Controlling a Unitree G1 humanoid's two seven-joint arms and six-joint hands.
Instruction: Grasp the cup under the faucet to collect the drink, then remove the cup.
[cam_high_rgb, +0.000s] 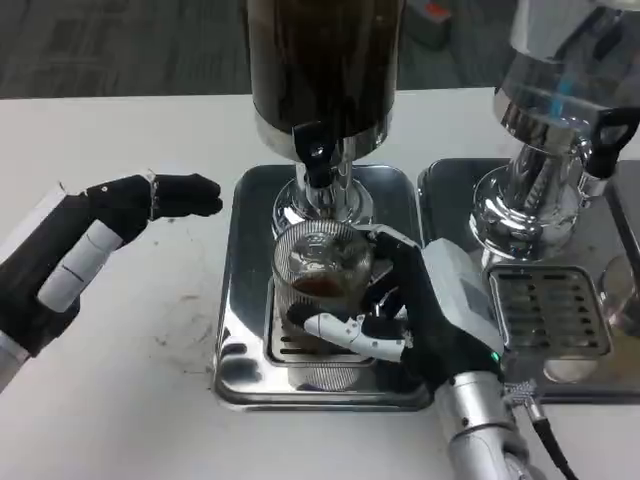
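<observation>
Head view looking down, right hand (400, 310) wrapping its fingers around a clear ribbed glass cup (320, 275) holding some brown drink, cup standing on the steel drip tray (240, 300) beneath the black faucet (315, 155) of a dark-filled dispenser (325, 60), left hand (110, 235) hovering over the white table (130, 400) beside the tray, fingers apart, holding nothing.

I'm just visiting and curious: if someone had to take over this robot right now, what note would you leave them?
Right hand: wrapped around the clear cup, which stands on the drip tray under the black faucet of the dark drink dispenser.
Left hand: holds nothing, hovering over the white table left of the tray, fingers pointing toward the dispenser.
Done: cup grasped; a little brown drink shows in its bottom.
Left: finish collecting, then lift the cup away from the faucet.
A second, silver dispenser stands to the right, unused.
</observation>
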